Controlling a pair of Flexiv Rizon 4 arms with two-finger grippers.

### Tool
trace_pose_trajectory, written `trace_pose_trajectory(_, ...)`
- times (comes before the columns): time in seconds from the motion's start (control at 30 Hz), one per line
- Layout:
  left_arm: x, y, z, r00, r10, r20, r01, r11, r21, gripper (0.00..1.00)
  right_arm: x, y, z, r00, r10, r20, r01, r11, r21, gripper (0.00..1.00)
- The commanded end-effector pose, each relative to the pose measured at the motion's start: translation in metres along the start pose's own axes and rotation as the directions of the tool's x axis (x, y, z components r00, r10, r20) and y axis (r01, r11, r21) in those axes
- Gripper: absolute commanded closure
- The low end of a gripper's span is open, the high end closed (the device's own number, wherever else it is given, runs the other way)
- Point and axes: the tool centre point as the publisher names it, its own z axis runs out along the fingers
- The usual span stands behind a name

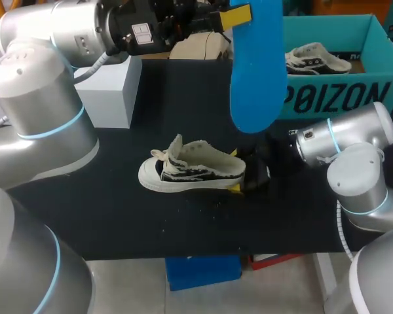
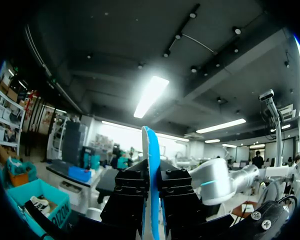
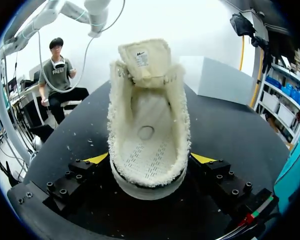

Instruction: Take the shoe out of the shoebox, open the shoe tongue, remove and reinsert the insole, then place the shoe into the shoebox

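A cream and black sneaker (image 1: 193,171) stands upright on the black table (image 1: 118,209), toe to the left, tongue pulled open. My right gripper (image 1: 243,173) stands open with the heel between its fingers. In the right wrist view the sneaker (image 3: 147,130) shows a bare inside, and the yellow tips (image 3: 97,158) flank its heel closely. My left gripper (image 1: 239,14) is raised at the back and shut on the upper end of the blue insole (image 1: 255,72), which hangs down above the table. In the left wrist view the insole (image 2: 151,150) stands edge-on between that gripper's (image 2: 151,210) black fingers.
The teal shoebox (image 1: 354,98) stands open at the back right with a second sneaker (image 1: 314,59) inside. A white box (image 1: 108,91) sits at the back left. Small white crumbs lie scattered on the table around the sneaker.
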Motion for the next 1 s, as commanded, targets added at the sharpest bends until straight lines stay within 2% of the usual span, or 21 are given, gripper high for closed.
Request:
trace_pose_trajectory(0.03,0.000,0.001,0.001,1.000,0.001,0.003,-0.001,1.000,0.001,1.00,-0.001,0.001,-0.002,1.000,0.001,0.000,-0.001,1.000,0.008,0.00)
trace_pose_trajectory(0.1,0.000,0.001,0.001,1.000,0.001,0.003,-0.001,1.000,0.001,1.00,-0.002,0.003,-0.005,1.000,-0.002,-0.005,0.002,1.000,0.024,0.00)
trace_pose_trajectory(0.23,0.000,0.001,0.001,1.000,0.001,0.003,-0.001,1.000,0.001,1.00,-0.005,0.015,-0.021,0.999,-0.005,-0.034,0.010,0.988,0.155,0.00)
trace_pose_trajectory(0.27,0.000,0.001,0.001,1.000,0.001,0.003,-0.001,1.000,0.001,1.00,-0.007,0.019,-0.027,1.000,0.001,-0.028,0.003,0.987,0.163,0.00)
trace_pose_trajectory(0.33,0.000,0.001,0.001,1.000,0.001,0.003,-0.001,1.000,0.001,1.00,-0.010,0.026,-0.033,0.999,0.004,-0.046,0.009,0.962,0.272,0.00)
trace_pose_trajectory(0.4,0.000,0.001,0.001,1.000,0.001,0.003,-0.001,1.000,0.001,1.00,-0.013,0.031,-0.037,0.997,0.023,-0.069,0.008,0.909,0.417,0.00)
trace_pose_trajectory(0.43,0.000,0.001,0.001,1.000,0.001,0.003,-0.001,1.000,0.001,1.00,-0.015,0.033,-0.038,0.998,0.019,-0.065,0.012,0.897,0.442,0.00)
trace_pose_trajectory(0.57,0.000,0.001,0.001,1.000,0.001,0.003,-0.001,1.000,0.001,1.00,-0.019,0.046,-0.036,0.998,0.009,-0.069,0.029,0.845,0.533,0.00)
trace_pose_trajectory(0.73,0.000,0.001,0.001,1.000,0.001,0.003,-0.001,1.000,0.001,1.00,-0.021,0.060,-0.028,0.996,-0.018,-0.084,0.070,0.742,0.667,0.00)
trace_pose_trajectory(1.0,0.000,0.001,0.001,1.000,0.001,0.003,-0.001,1.000,0.001,1.00,-0.024,0.073,-0.013,0.997,-0.042,-0.067,0.078,0.655,0.752,0.00)
